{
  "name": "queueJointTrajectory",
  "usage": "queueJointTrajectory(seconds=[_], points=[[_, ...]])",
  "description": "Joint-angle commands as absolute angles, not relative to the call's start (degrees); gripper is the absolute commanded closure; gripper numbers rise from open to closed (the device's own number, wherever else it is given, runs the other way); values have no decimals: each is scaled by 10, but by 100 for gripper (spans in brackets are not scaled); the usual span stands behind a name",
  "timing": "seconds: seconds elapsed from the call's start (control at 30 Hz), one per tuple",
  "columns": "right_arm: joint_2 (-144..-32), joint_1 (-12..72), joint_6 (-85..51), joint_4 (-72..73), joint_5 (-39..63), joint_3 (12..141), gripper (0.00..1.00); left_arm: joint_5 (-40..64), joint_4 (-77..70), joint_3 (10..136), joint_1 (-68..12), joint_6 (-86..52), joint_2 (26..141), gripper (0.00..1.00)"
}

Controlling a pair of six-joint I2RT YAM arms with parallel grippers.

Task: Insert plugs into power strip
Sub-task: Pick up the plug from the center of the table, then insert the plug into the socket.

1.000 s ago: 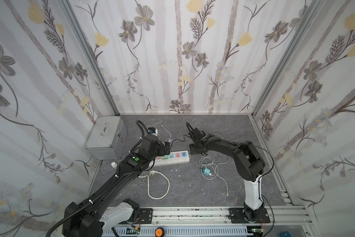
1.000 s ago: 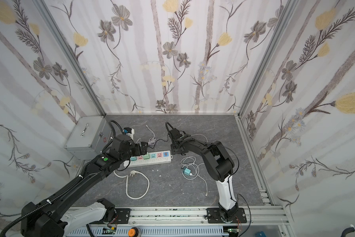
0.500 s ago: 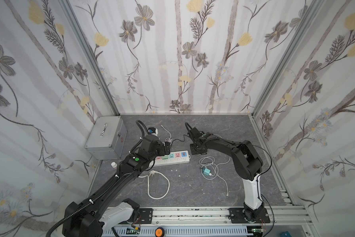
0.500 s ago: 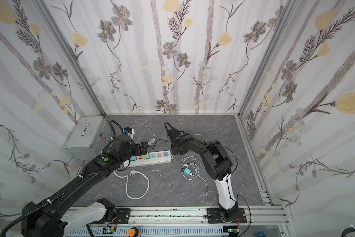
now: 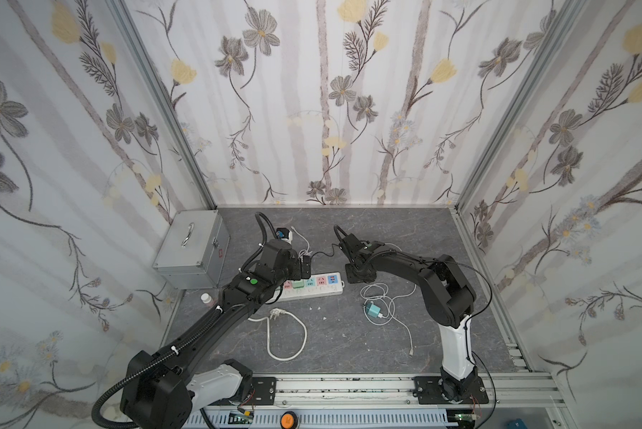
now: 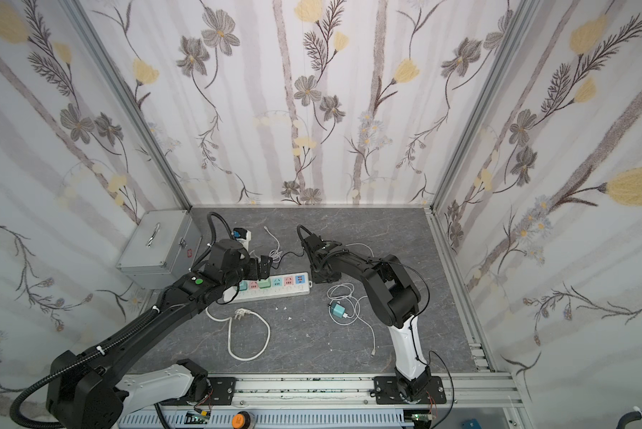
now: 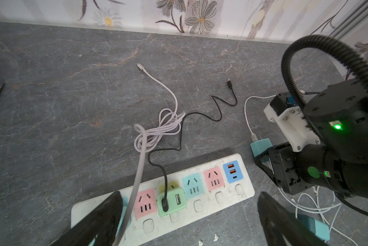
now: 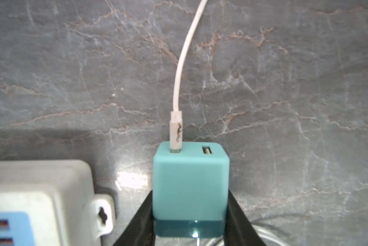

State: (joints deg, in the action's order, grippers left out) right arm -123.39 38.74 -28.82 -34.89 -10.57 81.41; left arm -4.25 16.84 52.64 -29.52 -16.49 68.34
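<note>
Cord nearest me: thick white cord (image 5: pixel 288 334) lies looped on the table (image 5: pixel 349 353), its three-prong plug (image 5: pixel 275 313) free.
Plug on table: I note a loose teal plug (image 5: pixel 373 310) lying among its thin cable, near the right arm.
Power strip: power strip (image 5: pixel 314 293) lies flat mid-table; mint plug (image 7: pixel 172 201) seated in a socket.
Left gripper: left gripper (image 7: pixel 188 194) hangs over the strip, fingers spread wide, holding nothing.
Right gripper: right gripper (image 8: pixel 190 191) has fingers (image 8: pixel 136 221) pressed on both sides of the held teal plug (image 8: pixel 190 174), just beside the strip's blue-socket end.
Far left: grey metal box (image 5: pixel 191 252) against the wall.
</note>
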Motion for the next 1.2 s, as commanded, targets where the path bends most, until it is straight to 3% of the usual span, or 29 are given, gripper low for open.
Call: queueJointTrajectory(seconds=[0.0,0.27,0.43,0.67,0.87,1.17], points=[[-1163,392,-250,-237,-145,768,67,-3,185,554,-294,-163,707,0],[-1000,439,-22,122,-175,555,69,159,213,642,-315,-158,766,1],[-985,476,73,356,-173,459,71,245,285,725,-319,-153,816,8],[-1003,486,91,571,-117,398,72,277,369,786,-296,-117,845,17],[-1035,503,91,647,-111,400,72,290,345,816,-307,-130,866,31],[-1058,523,99,708,-122,402,72,231,399,859,-293,-51,897,49]])
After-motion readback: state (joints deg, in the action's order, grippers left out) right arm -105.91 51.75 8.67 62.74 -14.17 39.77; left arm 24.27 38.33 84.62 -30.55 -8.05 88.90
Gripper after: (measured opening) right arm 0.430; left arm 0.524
